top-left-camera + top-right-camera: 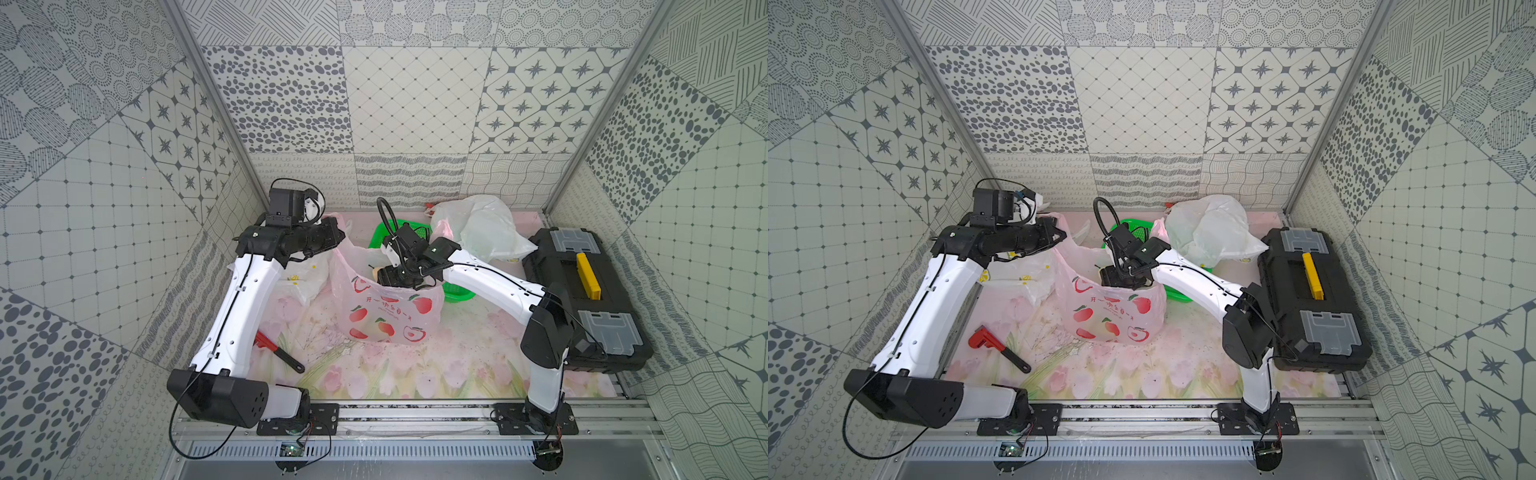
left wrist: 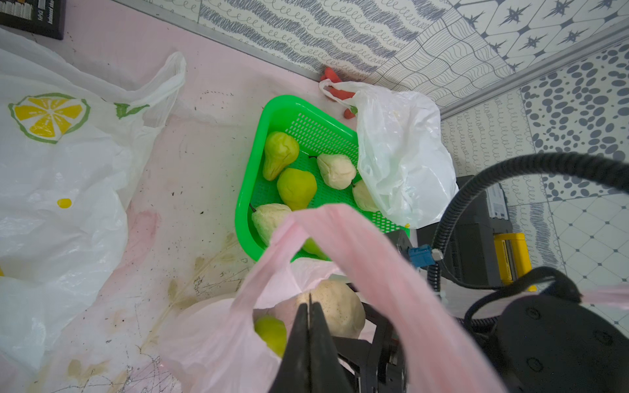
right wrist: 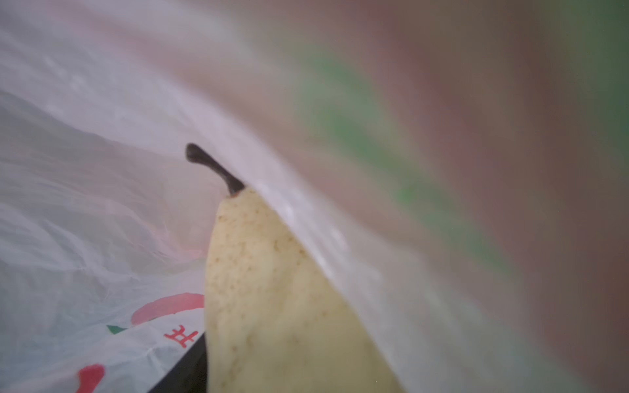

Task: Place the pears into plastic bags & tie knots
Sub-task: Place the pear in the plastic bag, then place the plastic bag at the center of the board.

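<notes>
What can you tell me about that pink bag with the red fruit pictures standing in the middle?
The pink bag is thin, translucent, crinkly plastic printed with red fruits and red characters. It stands upright, mouth open, on the flowered mat, beside the green basket. One handle seems looped over the shut left gripper. The right gripper reaches inside with a cream pear; a green pear lies inside too.

Pink bag [image 1: 386,307]: red fruit print, upright, mouth open; holds one cream pear [image 2: 337,306] and one green pear [image 2: 270,331].
Lemon-print bag [image 2: 61,170]: crumpled beside it.
Plain white bag [image 2: 401,160]: overlaps the green basket [image 2: 245,204].
Other pears [image 2: 296,187]: green and cream, in the basket.
</notes>
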Robot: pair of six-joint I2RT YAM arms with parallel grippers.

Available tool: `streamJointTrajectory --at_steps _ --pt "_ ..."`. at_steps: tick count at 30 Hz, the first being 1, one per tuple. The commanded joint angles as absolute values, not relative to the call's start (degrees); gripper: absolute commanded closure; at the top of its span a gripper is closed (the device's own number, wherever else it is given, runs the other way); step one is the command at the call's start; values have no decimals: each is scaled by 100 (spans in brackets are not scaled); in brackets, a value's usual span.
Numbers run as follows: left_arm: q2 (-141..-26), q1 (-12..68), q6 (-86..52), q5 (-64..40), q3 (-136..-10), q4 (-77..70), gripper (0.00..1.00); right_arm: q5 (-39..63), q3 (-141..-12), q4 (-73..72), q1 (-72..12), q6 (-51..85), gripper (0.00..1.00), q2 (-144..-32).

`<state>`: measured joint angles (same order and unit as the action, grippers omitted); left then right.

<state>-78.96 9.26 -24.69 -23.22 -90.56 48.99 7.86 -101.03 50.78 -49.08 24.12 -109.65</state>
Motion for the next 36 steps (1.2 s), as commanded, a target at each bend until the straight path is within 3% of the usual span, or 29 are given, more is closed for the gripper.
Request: streamJointTrajectory --at_steps 1,9,14,20,25,29,33,36 --pt "-7936 927 -2338 -2401 -8968 4597 100 950 -10090 5102 -4887 2335 20 -10497" --pt "-7976 929 -2391 -2255 -8949 4698 100 1051 -10811 5854 -4895 2534 11 -9763" --pt "-7969 931 -2409 -2145 -8988 4774 100 646 -11514 6334 -4886 2820 19 -9003" --pt "-7946 932 -2399 -2171 -9092 4845 100 -196 -11789 7094 -4309 3296 28 -8312" --pt "-7931 940 -2417 -2296 -9119 4850 100 -849 -11452 7504 -3938 3271 28 -8281" --pt "-7903 1016 -2367 -2353 -9138 4904 100 -509 -11103 6813 -3946 3155 28 -8554" --pt "-7760 1144 -2273 -2411 -9132 5001 100 -592 -10851 6175 -4036 2987 38 -8883" --pt "-7600 1245 -2143 -2442 -9175 5176 100 -466 -10688 5769 -4107 2944 59 -8897"
